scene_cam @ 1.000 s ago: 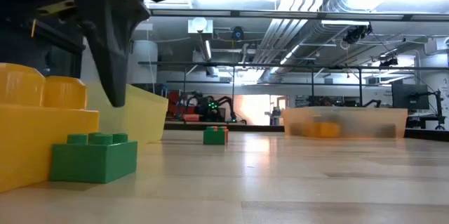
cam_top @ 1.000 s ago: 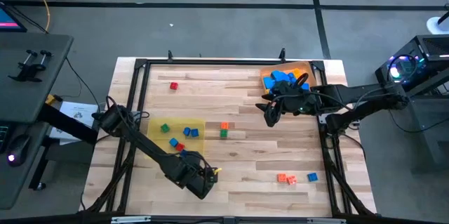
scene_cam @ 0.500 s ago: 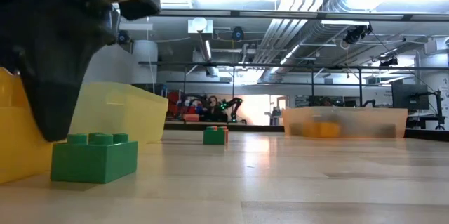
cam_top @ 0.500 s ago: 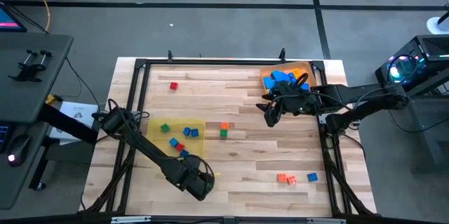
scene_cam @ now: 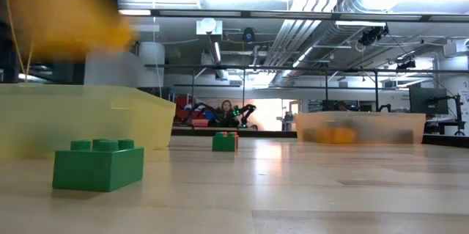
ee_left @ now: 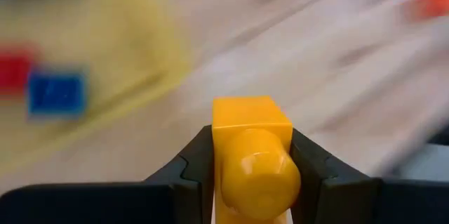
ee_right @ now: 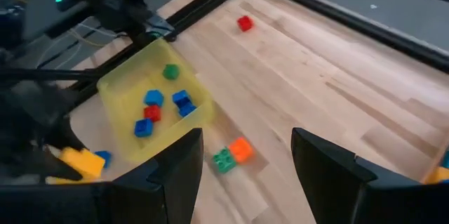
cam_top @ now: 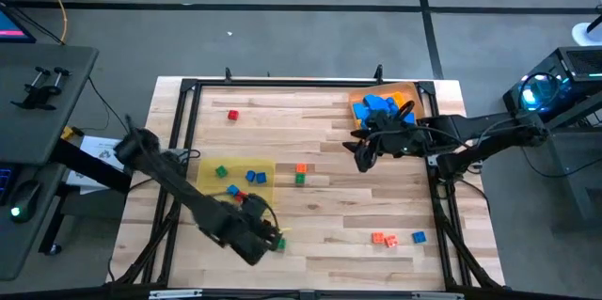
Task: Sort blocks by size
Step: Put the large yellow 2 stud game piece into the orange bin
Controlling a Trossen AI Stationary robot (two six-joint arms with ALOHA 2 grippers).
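My high view looks straight down on the whole table [cam_top: 320, 164]. My low view sits at tabletop height, close behind a green block [scene_cam: 97, 164], facing the room. My wrist views look forward; the right's shares the yellow tray [ee_right: 123, 87] with overhead.

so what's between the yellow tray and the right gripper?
In the high view, an orange and green block pair sits between the yellow tray and the right gripper; otherwise bare wood.
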